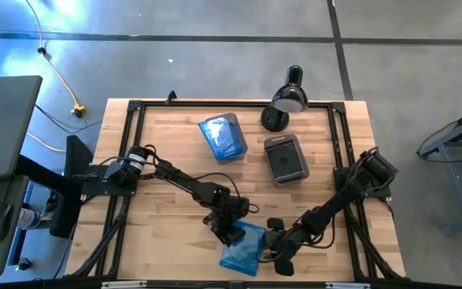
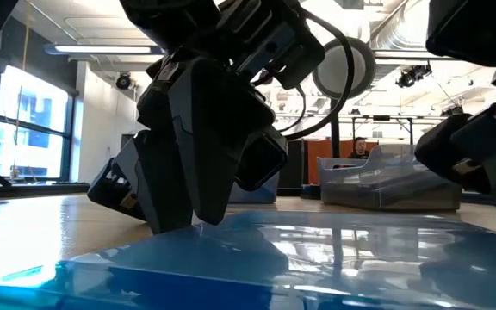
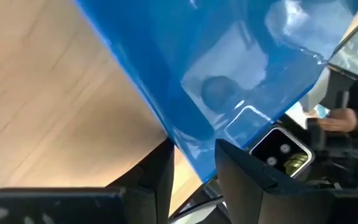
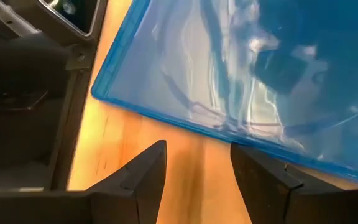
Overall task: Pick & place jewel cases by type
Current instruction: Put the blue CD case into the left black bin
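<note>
A glossy blue jewel case (image 1: pixel 243 249) lies near the table's front edge, between my two grippers. My left gripper (image 1: pixel 229 233) is at its far left side and part open. In the left wrist view the blue case (image 3: pixel 216 74) runs down between the two dark fingers. My right gripper (image 1: pixel 277 250) stands open just right of the case. In the right wrist view bare wood shows between its fingers, and the case's long edge (image 4: pixel 185 118) lies just beyond the tips. The low view shows the case (image 2: pixel 317 258) slanting across the foreground. My left gripper stands at the blue case's edge (image 3: pixel 194 160) and doesn't grip it. The fingers come slanting down from the table's far left. Whether the case's other side, away from my left gripper, rests on the table, I cannot tell.
At the back stand two smoky tubs: the left tub (image 1: pixel 223 138) holds blue cases, the right tub (image 1: pixel 285 158) holds dark ones. A black dome-headed lamp (image 1: pixel 287 98) is at the far edge. A person (image 2: pixel 360 151) sits in the room beyond.
</note>
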`<control>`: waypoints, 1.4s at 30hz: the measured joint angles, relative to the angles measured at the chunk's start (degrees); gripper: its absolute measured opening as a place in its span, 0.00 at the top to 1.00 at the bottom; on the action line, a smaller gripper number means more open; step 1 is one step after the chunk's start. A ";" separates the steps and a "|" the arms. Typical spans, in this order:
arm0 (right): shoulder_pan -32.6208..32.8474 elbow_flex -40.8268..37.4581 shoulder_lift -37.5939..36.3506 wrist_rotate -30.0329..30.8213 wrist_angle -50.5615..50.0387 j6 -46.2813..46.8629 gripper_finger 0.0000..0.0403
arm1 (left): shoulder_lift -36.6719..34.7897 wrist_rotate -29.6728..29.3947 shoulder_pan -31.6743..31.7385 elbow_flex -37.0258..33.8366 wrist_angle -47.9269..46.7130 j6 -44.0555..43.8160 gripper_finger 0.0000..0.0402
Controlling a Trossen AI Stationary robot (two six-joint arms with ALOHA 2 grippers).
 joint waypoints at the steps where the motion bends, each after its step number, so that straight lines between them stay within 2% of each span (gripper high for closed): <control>1: -0.08 0.07 0.46 -0.30 0.06 0.09 0.56 | 0.00 -0.04 0.00 -0.06 0.71 -0.44 0.72; 10: -0.23 0.10 0.54 0.56 0.28 0.20 0.56 | 0.02 0.11 0.26 -0.02 0.71 -0.41 0.72; 18: -1.59 0.10 0.50 -1.27 -0.14 3.56 0.56 | 0.07 -0.32 0.60 0.26 0.28 0.28 0.72; 24: -1.79 0.36 0.43 -3.40 -3.15 8.01 0.56 | 0.45 0.25 0.63 6.99 -9.65 11.62 0.72; 29: -1.51 0.32 0.15 -4.70 -4.75 9.25 0.58 | 0.61 -8.04 0.78 12.91 -18.45 19.08 0.72; 35: -1.42 0.34 0.10 -3.38 -6.39 9.07 0.59 | 0.20 -12.51 0.13 12.90 -18.42 20.91 0.72; 42: -1.42 0.27 0.13 -2.26 -6.81 9.14 0.59 | 0.20 -11.41 0.11 12.85 -18.43 23.46 0.72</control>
